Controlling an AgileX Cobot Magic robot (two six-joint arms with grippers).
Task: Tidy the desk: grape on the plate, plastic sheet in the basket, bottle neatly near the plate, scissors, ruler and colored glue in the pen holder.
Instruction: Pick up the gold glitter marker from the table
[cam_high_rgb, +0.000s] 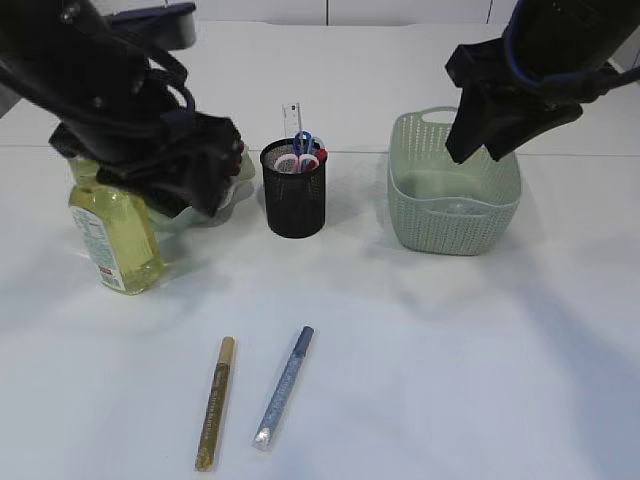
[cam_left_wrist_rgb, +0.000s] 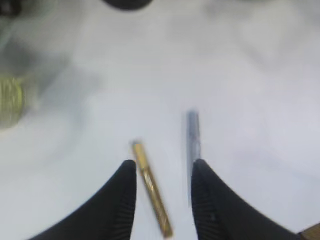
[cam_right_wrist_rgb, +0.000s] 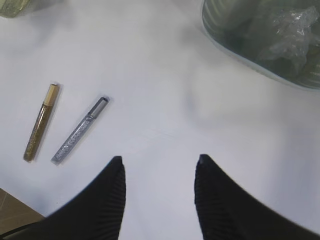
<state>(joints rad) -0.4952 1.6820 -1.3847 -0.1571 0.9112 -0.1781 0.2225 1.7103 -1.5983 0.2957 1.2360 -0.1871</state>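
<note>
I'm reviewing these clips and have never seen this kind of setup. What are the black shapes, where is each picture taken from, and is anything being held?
This is a two-armed robot at a white table. One picture looks at it from the front; the other two come from cameras on each wrist, looking past black fingers. The left gripper and right gripper both stand open and hold nothing. On the table lie a gold glue pen and a silver glue pen. Behind them are an oil bottle, a black mesh pen holder with scissors and a ruler, and a green basket containing a plastic sheet.
</note>
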